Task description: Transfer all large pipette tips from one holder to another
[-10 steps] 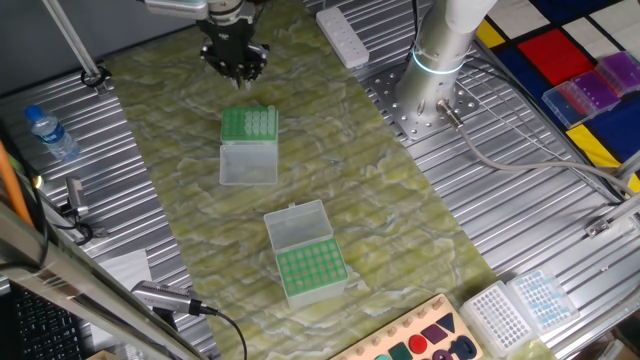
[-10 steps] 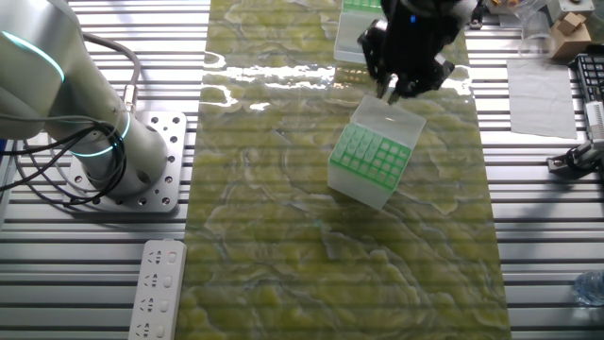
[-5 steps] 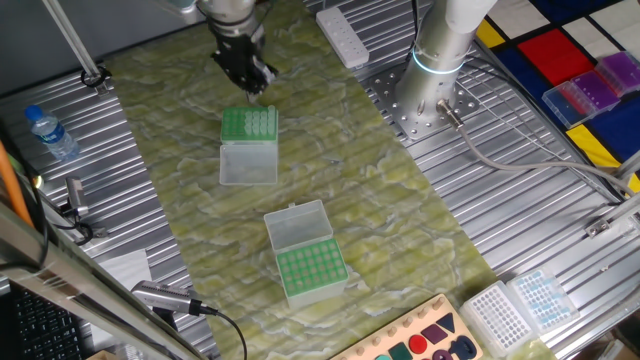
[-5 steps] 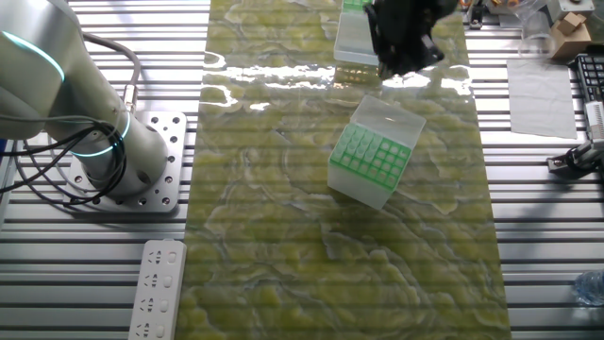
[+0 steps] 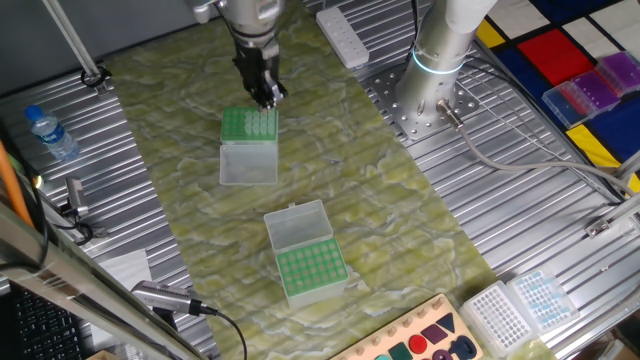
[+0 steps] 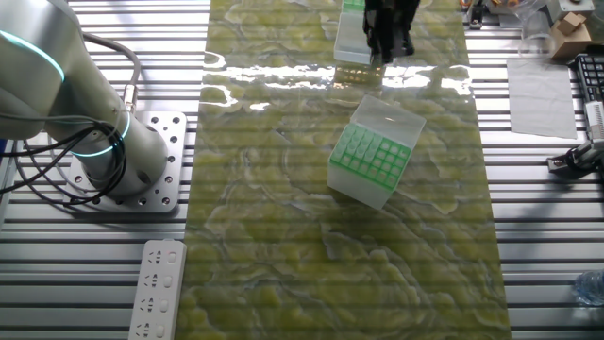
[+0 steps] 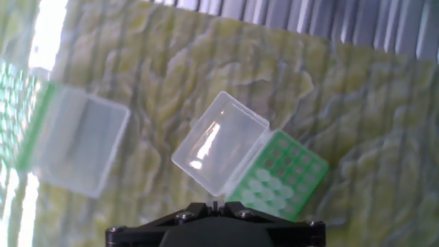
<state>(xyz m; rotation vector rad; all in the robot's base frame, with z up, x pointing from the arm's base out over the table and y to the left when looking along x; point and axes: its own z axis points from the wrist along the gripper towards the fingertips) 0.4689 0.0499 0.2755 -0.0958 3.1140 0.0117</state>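
Note:
My gripper [image 5: 265, 95] hangs over the far green holder [image 5: 248, 124], whose clear lid [image 5: 248, 163] lies open. In the hand view the gripper [image 7: 216, 204] is shut on a thin pale sliver, a large pipette tip [image 7: 216, 200], of which only the end shows. Below it is that holder's lid [image 7: 219, 140] and its green rack [image 7: 281, 180] with whitish tips in several holes. The second green holder [image 5: 310, 270] stands nearer, lid [image 5: 297, 225] open. It also shows blurred at the left as the second holder [image 7: 17, 113]. From the other side, the gripper [image 6: 382, 59] is above the first holder [image 6: 366, 162].
The robot base [image 5: 435, 70] stands right of the green mat, with a white power strip [image 5: 342, 35] behind. A water bottle [image 5: 50, 133] is at the left. Trays of small tips [image 5: 520, 305] and coloured boxes [image 5: 590, 85] sit on the right.
The gripper has turned about its axis and shifted from over the far holder's back edge toward the second holder, staying above the table.

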